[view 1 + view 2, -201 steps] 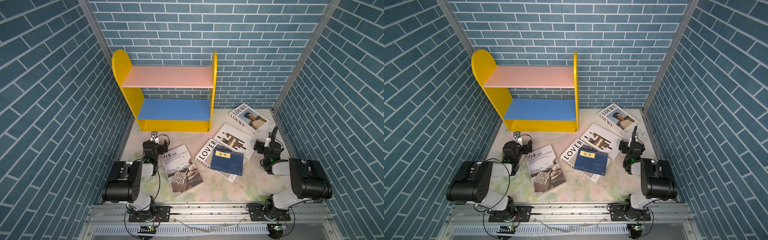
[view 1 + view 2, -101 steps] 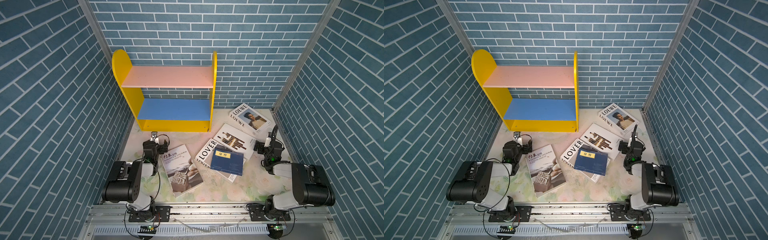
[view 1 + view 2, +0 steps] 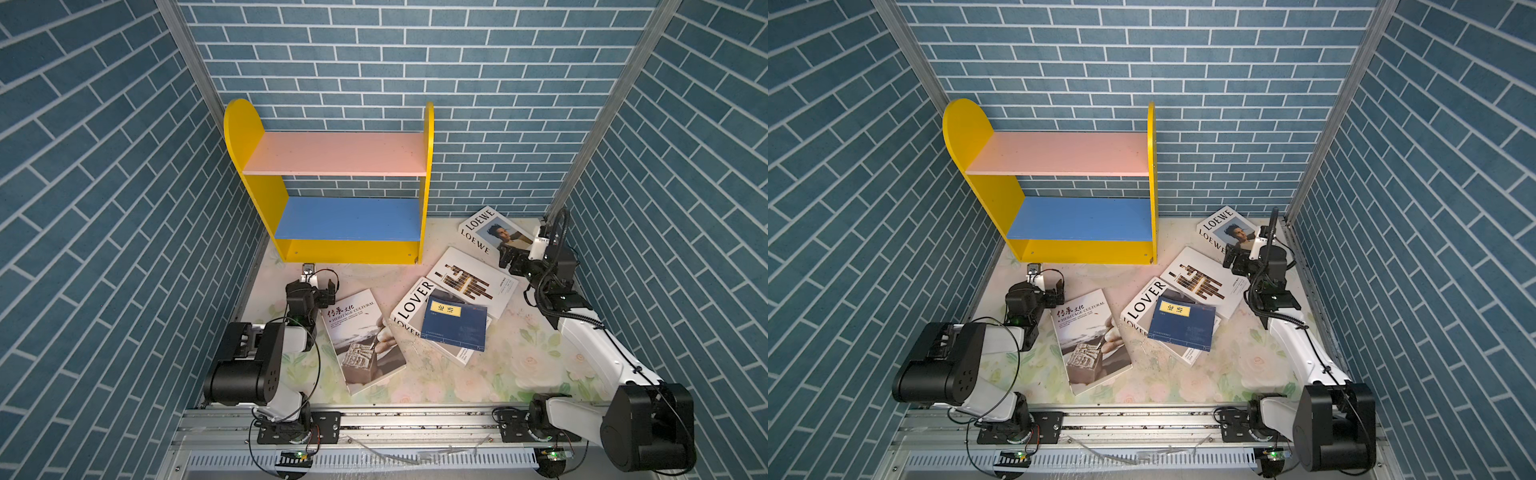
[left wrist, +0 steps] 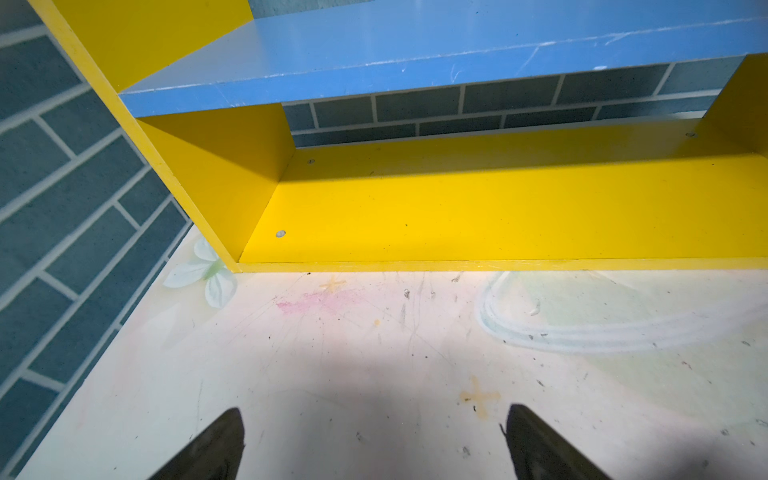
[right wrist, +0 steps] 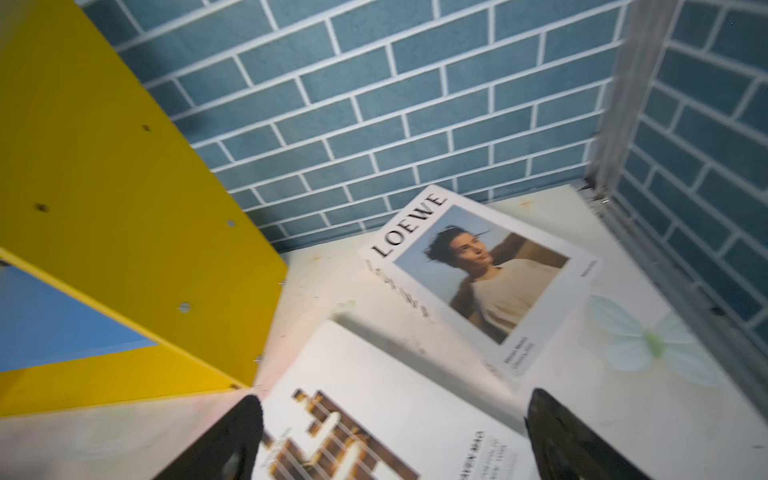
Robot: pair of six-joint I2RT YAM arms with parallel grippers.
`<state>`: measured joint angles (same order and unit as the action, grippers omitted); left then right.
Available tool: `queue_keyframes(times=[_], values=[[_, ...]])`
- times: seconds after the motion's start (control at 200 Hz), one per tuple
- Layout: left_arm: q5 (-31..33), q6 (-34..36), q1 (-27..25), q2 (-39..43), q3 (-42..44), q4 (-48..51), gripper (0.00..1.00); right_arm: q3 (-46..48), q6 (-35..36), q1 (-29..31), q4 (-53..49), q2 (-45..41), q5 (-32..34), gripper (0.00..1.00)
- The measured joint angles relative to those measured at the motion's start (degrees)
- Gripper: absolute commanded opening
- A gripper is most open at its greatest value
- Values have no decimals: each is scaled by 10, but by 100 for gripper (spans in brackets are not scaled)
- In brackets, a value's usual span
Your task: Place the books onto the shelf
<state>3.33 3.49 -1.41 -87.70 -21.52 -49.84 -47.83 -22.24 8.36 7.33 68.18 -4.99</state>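
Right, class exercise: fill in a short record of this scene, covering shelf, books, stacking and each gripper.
shelf: pink upper board and blue lower board, both bare
books on table: LOEWE book, brown-bar book, LOVER book, navy book, Heritage Cultural book
stacking: navy book lies on LOVER book
left gripper: open, holding nothing, facing shelf base
right gripper: open, holding nothing, over brown-bar book
books shelved: none

"LOEWE" on portrait book point(image 3: 494, 235), "LOVER" on white book point(image 3: 415, 300), "HERITAGE CULTURAL" on seal-photo book point(image 3: 363, 340)
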Motion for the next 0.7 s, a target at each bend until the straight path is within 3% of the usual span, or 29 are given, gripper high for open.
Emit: queue_keyframes(times=[0.26, 0.42, 0.61, 0.695], values=[[0, 0, 0, 0, 0, 0, 100, -59, -185, 136, -71, 4, -36, 99], [0, 0, 0, 0, 0, 0, 99, -60, -216, 216, -86, -22, -38, 99], [0, 0, 0, 1, 0, 2, 100, -58, -247, 227, -48, -41, -72, 99], [2, 0, 0, 26, -15, 58, 100, -57, -249, 227, -43, -41, -75, 99]])
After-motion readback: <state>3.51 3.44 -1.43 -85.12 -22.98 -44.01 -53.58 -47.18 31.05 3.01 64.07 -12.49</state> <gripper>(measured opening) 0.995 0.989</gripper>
